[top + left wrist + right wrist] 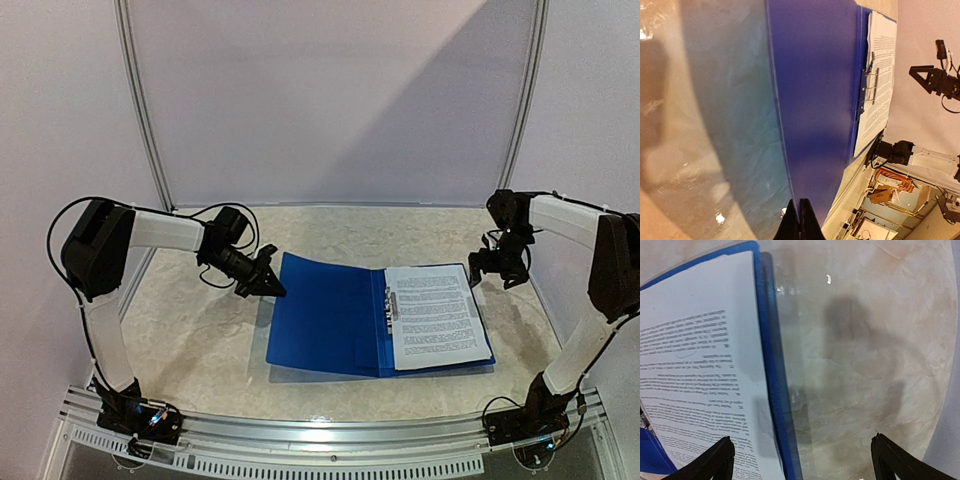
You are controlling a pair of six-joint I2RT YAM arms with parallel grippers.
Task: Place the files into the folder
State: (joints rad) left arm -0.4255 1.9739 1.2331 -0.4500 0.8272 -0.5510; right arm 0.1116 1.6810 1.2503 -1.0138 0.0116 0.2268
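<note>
Your flat, shiny dark-blue plastic folder lies open on the pale, marbled surface, in the middle between your two arms. The white paper sheets with black print lie on the right half of it. Their left edge sits at the silver metal clip in the fold.

Your left gripper is at the far left corner of the folder, by the bare blue cover. Its fingers are pressed together. The tips meet the edge of the cover, but you cannot tell if they pinch it.

Your right gripper is on the other side, just beside the far right corner of the folder and above the surface. Its fingers are spread wide apart and hold nothing. In its own camera, the paper sheets and the blue edge lie to the left of it.
</note>
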